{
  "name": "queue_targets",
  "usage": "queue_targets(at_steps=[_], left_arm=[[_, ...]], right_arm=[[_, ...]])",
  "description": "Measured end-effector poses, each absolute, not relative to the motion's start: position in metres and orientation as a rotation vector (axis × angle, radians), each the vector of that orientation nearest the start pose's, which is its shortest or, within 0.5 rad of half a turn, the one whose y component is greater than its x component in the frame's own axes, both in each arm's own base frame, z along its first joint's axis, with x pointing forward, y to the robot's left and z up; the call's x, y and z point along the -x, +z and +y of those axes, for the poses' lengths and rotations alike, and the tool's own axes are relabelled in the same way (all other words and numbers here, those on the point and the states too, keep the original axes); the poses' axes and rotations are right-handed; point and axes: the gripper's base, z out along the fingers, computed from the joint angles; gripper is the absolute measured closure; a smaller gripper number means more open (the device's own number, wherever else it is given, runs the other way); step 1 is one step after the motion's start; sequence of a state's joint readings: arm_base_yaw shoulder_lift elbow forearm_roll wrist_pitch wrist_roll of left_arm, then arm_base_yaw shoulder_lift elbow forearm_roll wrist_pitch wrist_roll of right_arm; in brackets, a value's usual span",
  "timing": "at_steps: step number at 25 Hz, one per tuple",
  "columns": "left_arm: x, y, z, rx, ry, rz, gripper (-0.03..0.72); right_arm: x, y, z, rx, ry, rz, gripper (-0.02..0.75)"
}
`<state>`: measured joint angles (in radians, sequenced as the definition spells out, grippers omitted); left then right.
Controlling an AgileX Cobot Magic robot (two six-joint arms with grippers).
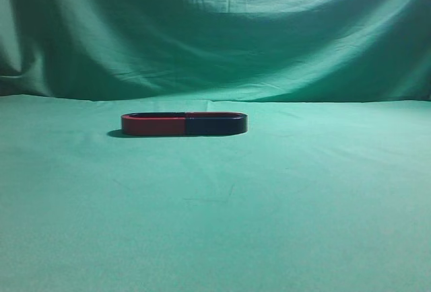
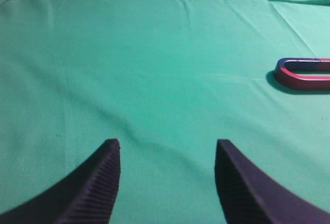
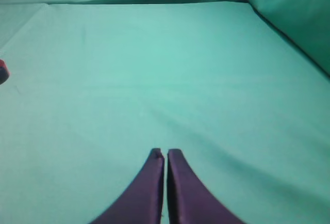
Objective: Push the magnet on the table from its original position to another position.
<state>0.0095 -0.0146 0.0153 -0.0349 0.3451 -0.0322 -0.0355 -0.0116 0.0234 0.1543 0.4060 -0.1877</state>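
Note:
The magnet (image 1: 215, 126), dark navy on its near side with a thin red far arm, lies flat on the table (image 1: 283, 204) just left of centre. It meets a red U-shaped magnet (image 1: 153, 126) end to end, so the two form one oval. Neither gripper shows in the exterior view. My left gripper (image 2: 167, 144) is open and empty over bare cloth, and the red magnet (image 2: 304, 75) lies ahead to its right, well apart. My right gripper (image 3: 166, 153) is shut and empty. A small red piece (image 3: 2, 72) shows at that view's left edge; I cannot tell which magnet it belongs to.
A draped green backdrop (image 1: 215, 29) hangs behind the table's far edge. In the right wrist view the cloth rises as a wall (image 3: 299, 12) at the far right. Green cloth stretches in front of the magnets and to both sides of them.

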Motion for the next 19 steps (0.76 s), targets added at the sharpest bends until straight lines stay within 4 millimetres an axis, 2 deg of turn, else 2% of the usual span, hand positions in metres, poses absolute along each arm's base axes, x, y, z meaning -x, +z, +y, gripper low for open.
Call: queue_targets(at_steps=[19], left_arm=[[-0.0529, 0.1777, -0.0006, 0.06, -0.05, 1.829, 0.289]], right_arm=[[-0.0519, 0.1705, 0.0037, 0.049, 0.003, 1.89, 0.738]])
